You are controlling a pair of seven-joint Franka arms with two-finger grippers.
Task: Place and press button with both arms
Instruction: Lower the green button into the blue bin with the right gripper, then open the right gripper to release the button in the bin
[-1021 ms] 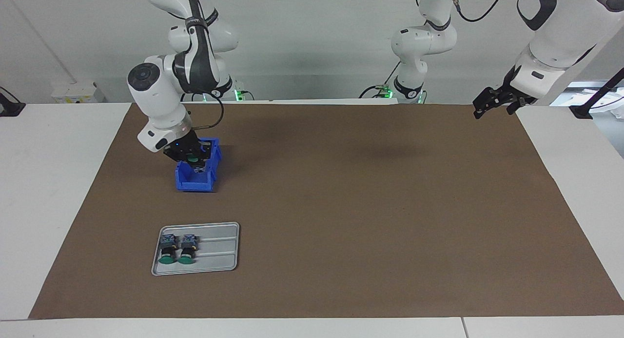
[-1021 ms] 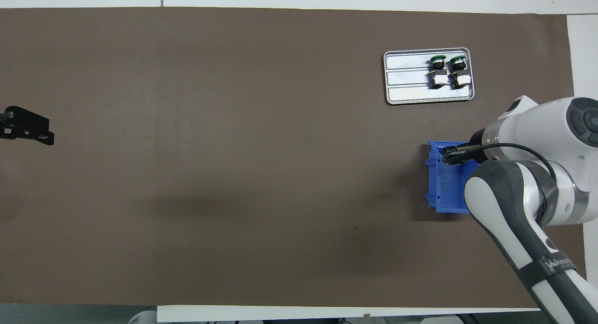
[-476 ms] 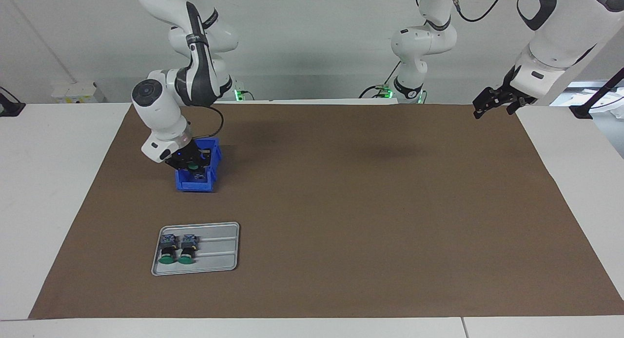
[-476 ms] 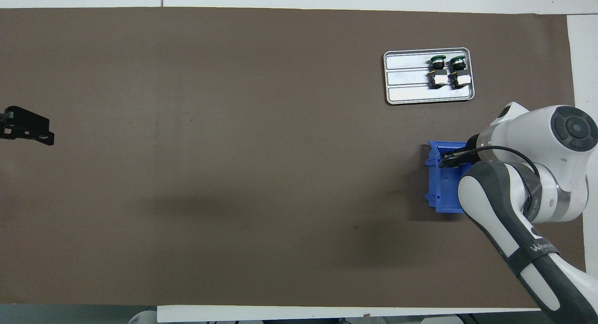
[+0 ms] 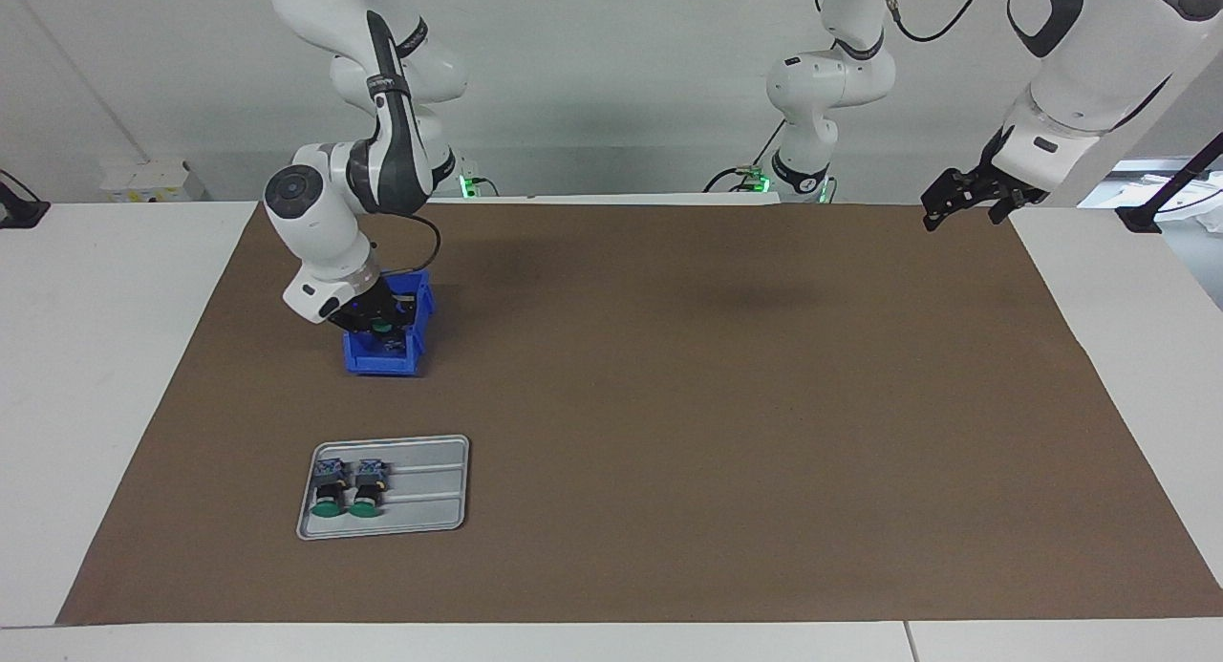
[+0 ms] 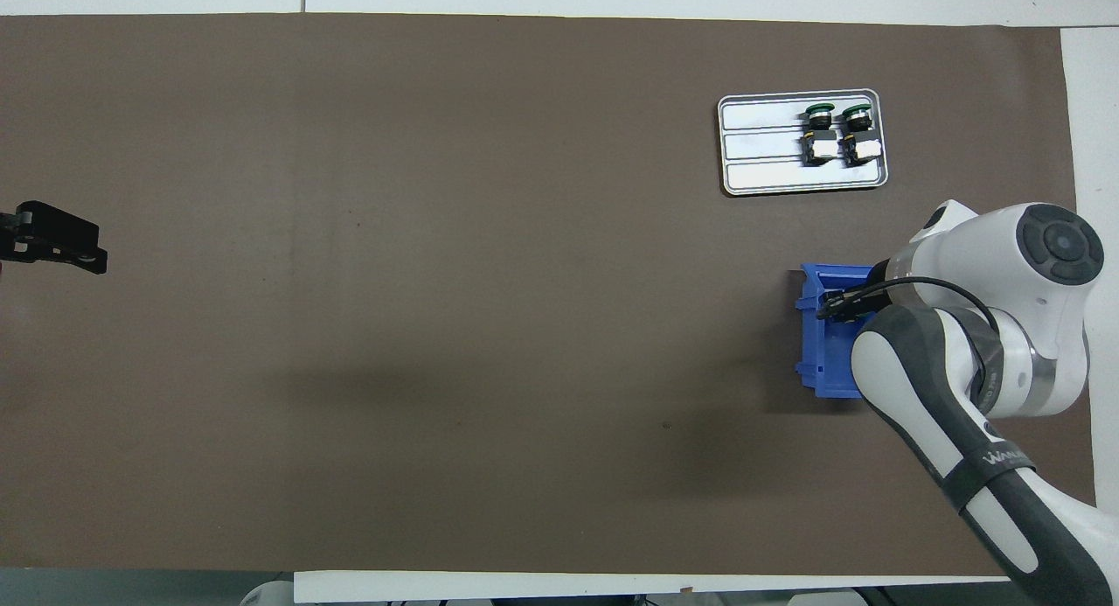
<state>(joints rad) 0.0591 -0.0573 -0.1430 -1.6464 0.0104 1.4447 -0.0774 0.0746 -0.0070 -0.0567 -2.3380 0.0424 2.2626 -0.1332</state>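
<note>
The right arm (image 6: 979, 361) covers most of the blue bin (image 6: 822, 344) at the overhead view's lower right, hiding its contents.

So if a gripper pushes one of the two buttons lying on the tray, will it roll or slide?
The buttons lie on their sides on the ribbed tray. The round cap and neck might roll, but the square base probably stops that, so a pivot or slide seems likelier. It looks small and probably light, and the ribs may catch it.

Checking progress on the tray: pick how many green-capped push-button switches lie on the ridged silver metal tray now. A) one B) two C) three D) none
B: two green-capped push-button switches lie side by side on the ridged silver metal tray, at its end toward the right arm.
</note>
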